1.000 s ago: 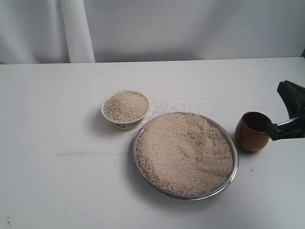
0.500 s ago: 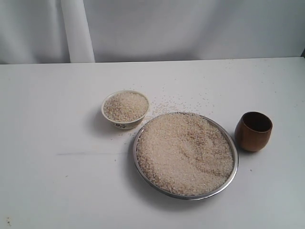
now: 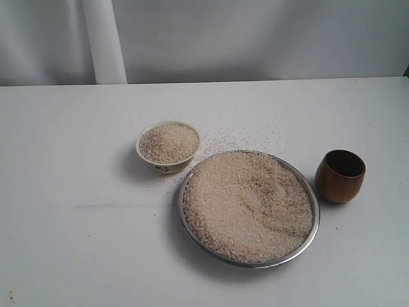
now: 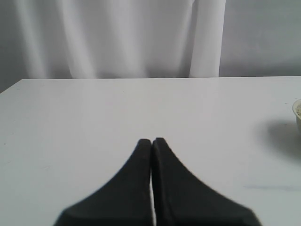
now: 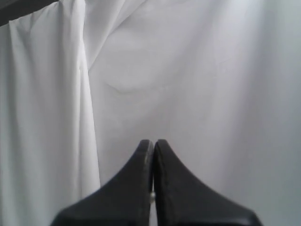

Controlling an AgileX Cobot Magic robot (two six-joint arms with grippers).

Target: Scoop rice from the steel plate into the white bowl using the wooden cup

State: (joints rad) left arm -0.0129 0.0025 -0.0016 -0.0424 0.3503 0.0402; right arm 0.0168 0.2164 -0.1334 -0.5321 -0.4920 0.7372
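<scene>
The steel plate (image 3: 311, 230) lies at centre right of the table, heaped with rice (image 3: 248, 204). Up and to its left the white bowl (image 3: 167, 166) is filled with rice to its rim. The wooden cup (image 3: 339, 176) stands upright just right of the plate, with nothing holding it. Neither gripper appears in the exterior view. My left gripper (image 4: 152, 140) is shut and holds nothing, low over the table, with the bowl's rim (image 4: 297, 111) at the frame edge. My right gripper (image 5: 153, 141) is shut too and faces the white curtain, with one rice grain stuck between its fingers.
Loose grains (image 3: 239, 135) are scattered on the white table (image 3: 77, 192) behind the plate and around the bowl. A white curtain (image 3: 223, 38) hangs along the table's far edge.
A second ago my right gripper was at the cup's rim on the right. It let go and left the exterior view. The cup stands where it was.
</scene>
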